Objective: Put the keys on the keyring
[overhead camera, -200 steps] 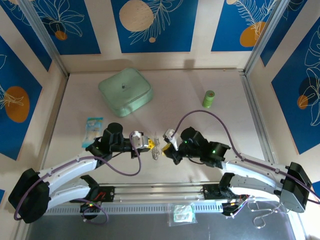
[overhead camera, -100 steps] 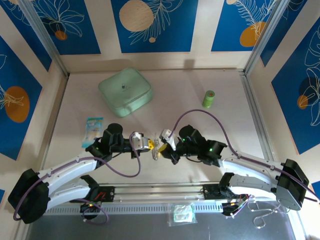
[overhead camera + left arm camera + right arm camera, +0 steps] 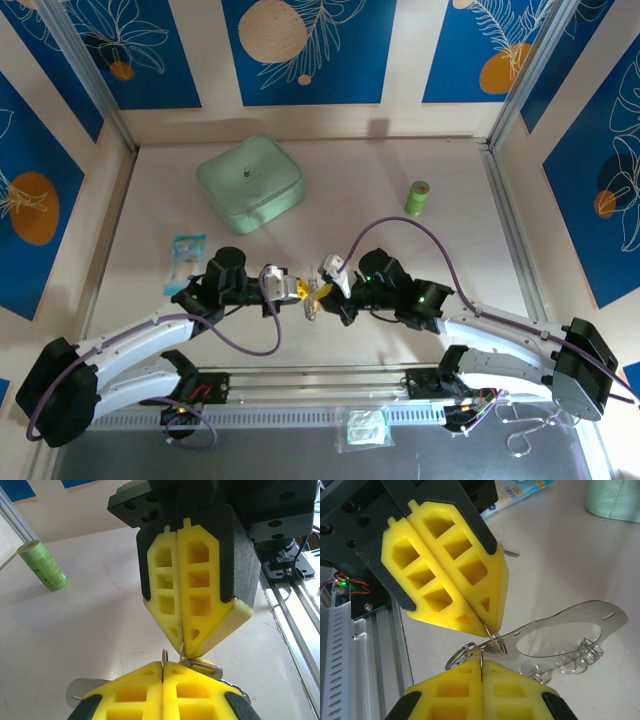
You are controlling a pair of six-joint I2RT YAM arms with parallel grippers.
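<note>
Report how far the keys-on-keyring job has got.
Done: the left end effector and right end effector are tip to tip at the narrow end of the keyring. In hand: each is shut on small wire rings there. Left: threading the keys; whether either is on yet cannot be told.

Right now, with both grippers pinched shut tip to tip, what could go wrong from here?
1. The left gripper and right gripper each pinch only a thin wire edge, so a small twist could let the split ring slip out.
2. The keyring and its silver chain are held up between the grippers, so pulling the arms apart might drag or snag them.
</note>
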